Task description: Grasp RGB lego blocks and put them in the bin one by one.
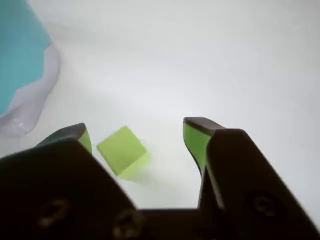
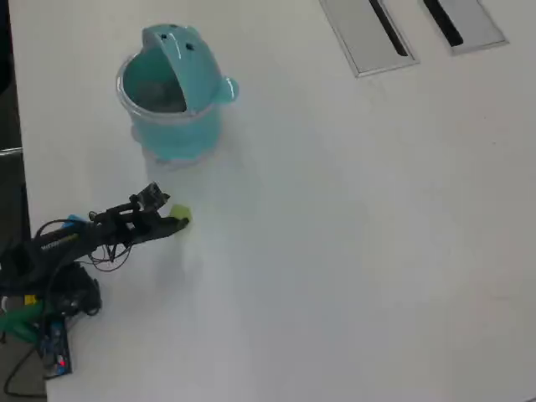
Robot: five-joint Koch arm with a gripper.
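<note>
Jaws (image 1: 137,137) spread wide, gripping nothing. Green block (image 1: 122,150) on the table (image 1: 200,60) between the tips, nearer the nine o'clock tip in the wrist view, turned corner-on. Best shifted slightly toward nine o'clock to centre the block, perhaps rotated to meet flat faces, lowered, then closed. Farther off at ten o'clock, bin (image 1: 20,55), lid open in the overhead view (image 2: 172,100). Other blocks not visible.

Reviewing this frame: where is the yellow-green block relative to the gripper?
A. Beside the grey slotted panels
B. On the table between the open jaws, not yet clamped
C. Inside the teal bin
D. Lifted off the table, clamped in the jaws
B: in the wrist view the yellow-green block lies on the white table between the fingertips of the open gripper, with a gap on its right side.
</note>
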